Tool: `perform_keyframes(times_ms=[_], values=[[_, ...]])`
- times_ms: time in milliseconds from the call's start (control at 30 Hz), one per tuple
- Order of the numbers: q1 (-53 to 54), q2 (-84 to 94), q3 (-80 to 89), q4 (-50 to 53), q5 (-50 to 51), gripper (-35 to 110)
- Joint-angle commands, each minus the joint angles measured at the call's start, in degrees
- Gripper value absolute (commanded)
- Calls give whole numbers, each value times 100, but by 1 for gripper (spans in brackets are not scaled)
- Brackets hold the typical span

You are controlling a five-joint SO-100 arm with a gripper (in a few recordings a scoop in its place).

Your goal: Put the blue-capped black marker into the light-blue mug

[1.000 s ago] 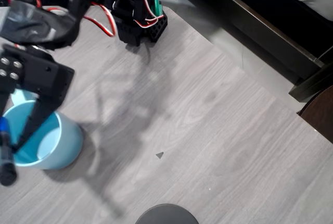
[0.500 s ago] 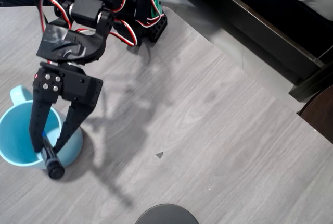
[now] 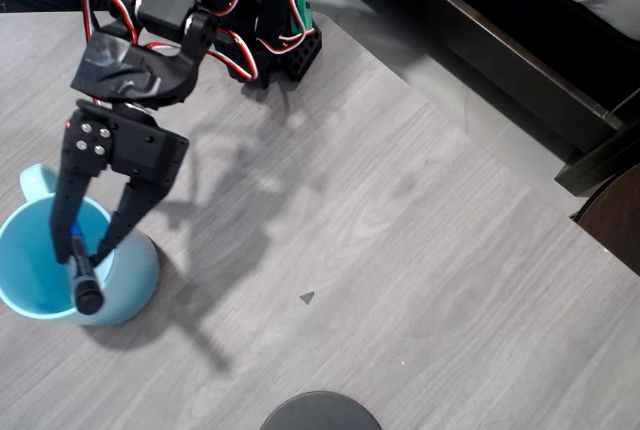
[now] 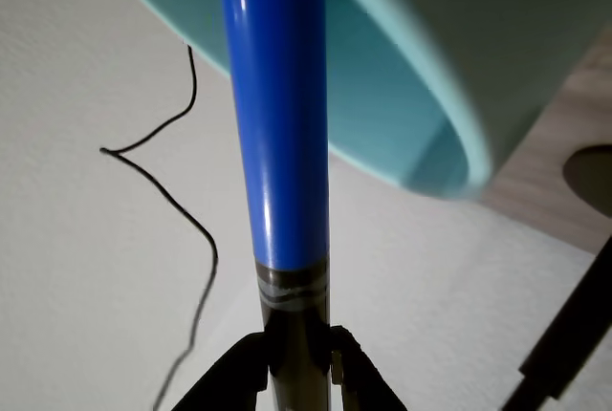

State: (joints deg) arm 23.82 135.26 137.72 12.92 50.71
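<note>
In the overhead view, the light-blue mug [image 3: 60,270] stands at the left edge of the grey wood-grain table [image 3: 400,250], its loop handle toward the upper left. The black arm reaches down over it, and the gripper [image 3: 82,258] is closed on the blue-capped black marker [image 3: 83,285]. From above, the marker shows mostly as a black barrel end over the mug's lower right rim, with only a sliver of blue beneath the fingers.

The wrist view shows the marker [image 4: 279,143] lengthwise: a glossy bright blue cap, then grey bands on the black barrel pinched between the fingers [image 4: 349,368]. The cap points into the mug's [image 4: 421,76] pale interior. A thin black wire [image 4: 182,201] lies on the pale surface beyond.
</note>
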Motion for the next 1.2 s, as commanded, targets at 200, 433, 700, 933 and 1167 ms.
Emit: perform_keyframes(times_ms=[200,433,700,933,1167], values=[[114,18,167,-360,-18,19],[62,79,167,-413,-88,20],[-1380,932,510,-255,-2593,0],[-2698,2593,1512,896,-4887,0],[-2593,3340,2188,1811,-5388,0]])
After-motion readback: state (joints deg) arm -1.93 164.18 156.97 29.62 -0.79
